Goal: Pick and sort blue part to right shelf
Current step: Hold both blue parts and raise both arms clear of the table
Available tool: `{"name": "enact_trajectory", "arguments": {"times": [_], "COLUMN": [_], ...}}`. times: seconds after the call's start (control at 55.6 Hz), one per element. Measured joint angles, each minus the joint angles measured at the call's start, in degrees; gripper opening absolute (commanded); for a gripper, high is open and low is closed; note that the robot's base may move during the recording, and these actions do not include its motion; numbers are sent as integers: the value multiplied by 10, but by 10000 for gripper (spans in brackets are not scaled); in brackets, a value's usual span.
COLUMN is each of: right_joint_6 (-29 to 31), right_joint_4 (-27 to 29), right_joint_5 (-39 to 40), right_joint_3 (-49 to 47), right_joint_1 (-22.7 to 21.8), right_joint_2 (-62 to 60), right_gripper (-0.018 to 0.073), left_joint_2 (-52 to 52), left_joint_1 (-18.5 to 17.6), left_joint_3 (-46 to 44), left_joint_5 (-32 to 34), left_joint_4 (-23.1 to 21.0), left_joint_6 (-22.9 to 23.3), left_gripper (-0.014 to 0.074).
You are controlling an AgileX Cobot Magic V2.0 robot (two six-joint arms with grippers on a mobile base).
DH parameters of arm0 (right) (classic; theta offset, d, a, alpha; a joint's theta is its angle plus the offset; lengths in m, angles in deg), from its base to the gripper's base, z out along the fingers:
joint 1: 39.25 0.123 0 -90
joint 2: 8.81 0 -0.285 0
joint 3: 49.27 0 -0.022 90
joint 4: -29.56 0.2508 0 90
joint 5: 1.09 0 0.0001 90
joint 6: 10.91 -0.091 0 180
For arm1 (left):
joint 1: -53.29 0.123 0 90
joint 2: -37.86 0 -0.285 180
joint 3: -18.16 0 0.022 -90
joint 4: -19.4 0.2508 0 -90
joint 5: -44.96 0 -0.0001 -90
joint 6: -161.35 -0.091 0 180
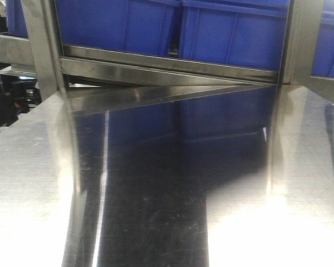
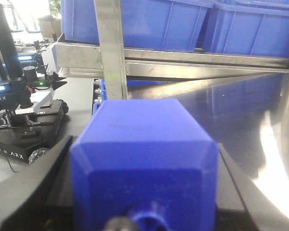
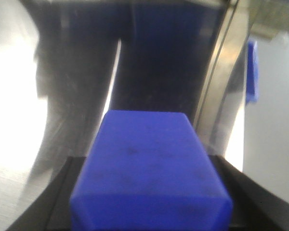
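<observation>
Steel tabletop (image 1: 156, 194) fills the front view, shiny and reflecting blue. Right shelf (image 1: 172, 69) runs along its far edge: grey rail, two uprights, blue bins (image 1: 228, 33) above the rail, tops cut off by the frame.

Left wrist view: blue block (image 2: 144, 144) fills lower centre. It has chamfered edges and a round blue knob at the near bottom edge, partly cropped. Dark parts of the left gripper (image 2: 144, 214) slope away on both sides of it; touching or just beside, can't tell. Fingertips are hidden by the block, so can't tell whether the claw is apart or clamped. Beyond the block are a shelf upright, the rail and the bins, with tabletop to the right. Black ARX-marked unit (image 2: 33, 115) on wheels sits at left, off the table.

Right wrist view: second blue block (image 3: 149, 168) sits low centre, with dark flanks of the right gripper (image 3: 149, 216) either side. Tips are hidden, claw state can't tell. Background is blurred: reflective tabletop, slanted steel edge, small blue shape (image 3: 252, 72) at the right edge, too soft to identify.

Each block is possibly the blue part sitting in the claw, short of the shelf, but could be gripper hardware; views are too close to settle.
</observation>
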Motion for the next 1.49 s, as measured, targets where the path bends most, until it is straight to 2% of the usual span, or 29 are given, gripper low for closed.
{"name": "enact_trajectory", "arguments": {"times": [0.144, 0.252, 1.492], "right_joint_6": [0, 0, 0], "right_joint_4": [-3, -3, -5], "right_joint_5": [-7, -23, -15], "right_joint_3": [47, 55, 55], "right_joint_1": [0, 0, 0], "right_joint_2": [-180, -249, -226], "right_gripper": [205, 205, 205], "left_joint_2": [0, 0, 0], "left_joint_1": [0, 0, 0], "left_joint_3": [0, 0, 0], "left_joint_5": [1, 3, 1], "left_joint_4": [1, 1, 1], "left_joint_6": [0, 0, 1], "left_gripper": [281, 281, 281]}}
